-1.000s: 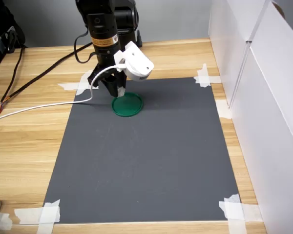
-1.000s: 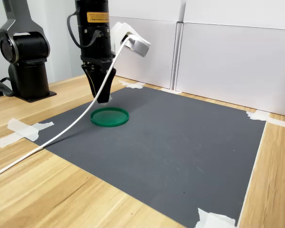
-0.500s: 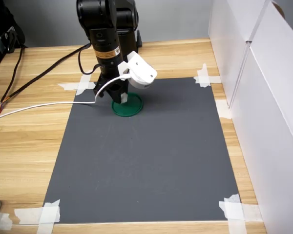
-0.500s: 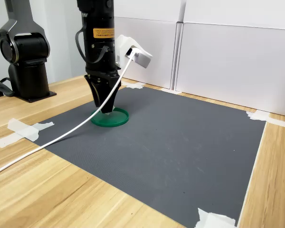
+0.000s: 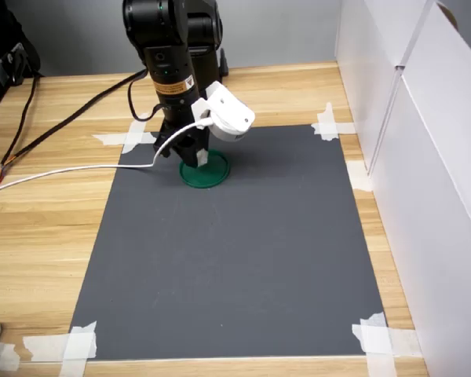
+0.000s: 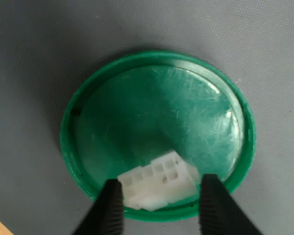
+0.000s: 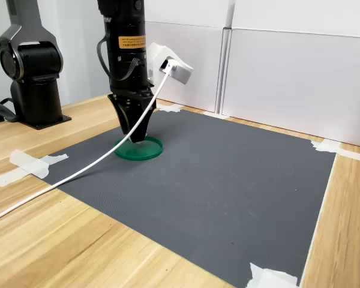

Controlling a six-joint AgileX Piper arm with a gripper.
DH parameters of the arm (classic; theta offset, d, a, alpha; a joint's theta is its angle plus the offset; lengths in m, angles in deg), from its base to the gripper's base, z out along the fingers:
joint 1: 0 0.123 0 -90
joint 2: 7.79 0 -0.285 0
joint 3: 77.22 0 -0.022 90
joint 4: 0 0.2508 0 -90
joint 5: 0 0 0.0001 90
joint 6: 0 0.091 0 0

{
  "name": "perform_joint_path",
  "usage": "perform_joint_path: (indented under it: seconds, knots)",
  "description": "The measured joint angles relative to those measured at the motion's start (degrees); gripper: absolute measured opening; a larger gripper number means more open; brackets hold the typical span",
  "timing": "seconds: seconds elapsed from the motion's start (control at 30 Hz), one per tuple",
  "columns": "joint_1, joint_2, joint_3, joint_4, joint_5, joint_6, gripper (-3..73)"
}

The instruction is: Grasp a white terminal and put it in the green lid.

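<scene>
Though partly hidden outside: white terminal (image 6: 159,188).

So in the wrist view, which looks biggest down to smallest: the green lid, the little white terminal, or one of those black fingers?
1. The green lid, by far the largest.
2 and 3. The white terminal and one visible black finger look alike; the fingers are cut off by the picture edge and nearer the camera, so I won't rank them.

A wooden table (image 5: 55,236) carries a dark grey mat (image 5: 235,259), taped at its corners; the green lid (image 5: 212,174) rests on the mat.
</scene>
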Motion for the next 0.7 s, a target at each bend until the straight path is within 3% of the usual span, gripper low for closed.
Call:
perform_joint_path:
  seconds: [0.13, 0.3, 0.47, 0.57, 0.7]
  knots:
    - [0.0, 0.0, 0.0, 0.26, 0.0, 0.0, 52.2]
    - [0.0, -0.71, 0.0, 0.68, -0.54, 0.05, 53.0]
    - [0.0, -5.39, 0.0, 3.36, -2.4, 0.2, 52.6]
    - [0.0, -10.29, 0.0, 4.51, -3.0, 1.42, 47.9]
    - [0.0, -17.58, 0.0, 6.48, -3.0, 5.56, 32.1]
